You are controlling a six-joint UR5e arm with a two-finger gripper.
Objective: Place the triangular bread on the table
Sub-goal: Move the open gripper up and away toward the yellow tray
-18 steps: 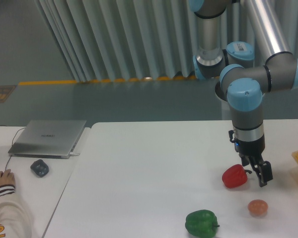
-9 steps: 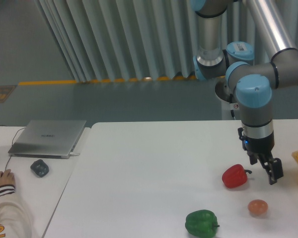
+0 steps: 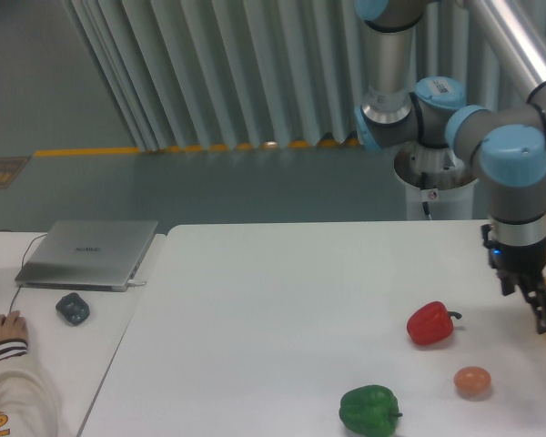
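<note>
Swinging toward three o'clock, the arm is now carrying its claw (image 3: 543,312) away from the red pepper (image 3: 429,323), which it was hanging just beside a second ago, and out to the right edge of the fixed view. The claw is open; nothing is visibly held in it.

No triangular bread is showing anywhere in this view; a sliver of yellow at the right border, just beside the claw, is too cropped to identify, and the arm's heading suggests the bread is lying off-frame that way.

On the worktop (image 3: 282,309), the red pepper, the small orange ball (image 3: 472,381) at five o'clock from it and the green pepper (image 3: 369,410) are crowding the lower right. Open room for setting bread down is lying across the middle and left. A laptop (image 3: 89,252) is sitting on the adjoining desk.
</note>
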